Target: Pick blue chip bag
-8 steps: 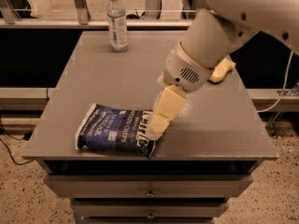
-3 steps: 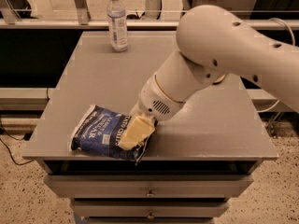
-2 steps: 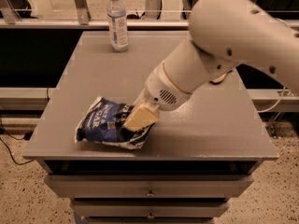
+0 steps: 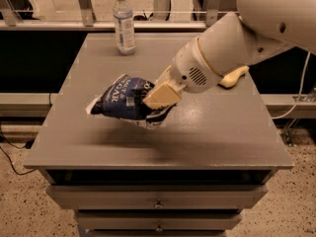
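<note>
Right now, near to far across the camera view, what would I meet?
The blue chip bag, held off the table by the pincer at its right end, then the yellow banana, then the water bottle.

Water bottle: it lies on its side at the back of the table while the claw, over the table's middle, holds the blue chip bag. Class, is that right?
Not quite. The water bottle stands upright, cap on top, at the back of the table, as the camera view shows. The rest is correct: the claw, over the table's middle, grips the blue chip bag.
</note>
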Action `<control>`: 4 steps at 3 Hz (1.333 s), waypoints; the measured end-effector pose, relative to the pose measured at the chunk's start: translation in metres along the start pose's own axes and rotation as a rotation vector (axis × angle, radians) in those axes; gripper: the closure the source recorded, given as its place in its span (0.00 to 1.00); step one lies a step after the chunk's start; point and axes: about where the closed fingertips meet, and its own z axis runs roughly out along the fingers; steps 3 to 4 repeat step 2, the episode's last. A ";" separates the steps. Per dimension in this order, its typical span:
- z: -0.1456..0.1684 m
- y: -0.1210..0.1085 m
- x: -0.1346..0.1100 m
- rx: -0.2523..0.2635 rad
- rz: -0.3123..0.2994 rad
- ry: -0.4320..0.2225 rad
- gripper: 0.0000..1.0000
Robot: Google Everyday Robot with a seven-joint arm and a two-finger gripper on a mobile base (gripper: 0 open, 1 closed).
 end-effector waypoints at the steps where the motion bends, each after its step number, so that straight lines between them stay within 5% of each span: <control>1: -0.031 -0.012 -0.020 -0.001 0.041 -0.129 1.00; 4: -0.027 -0.010 -0.018 -0.001 0.034 -0.113 1.00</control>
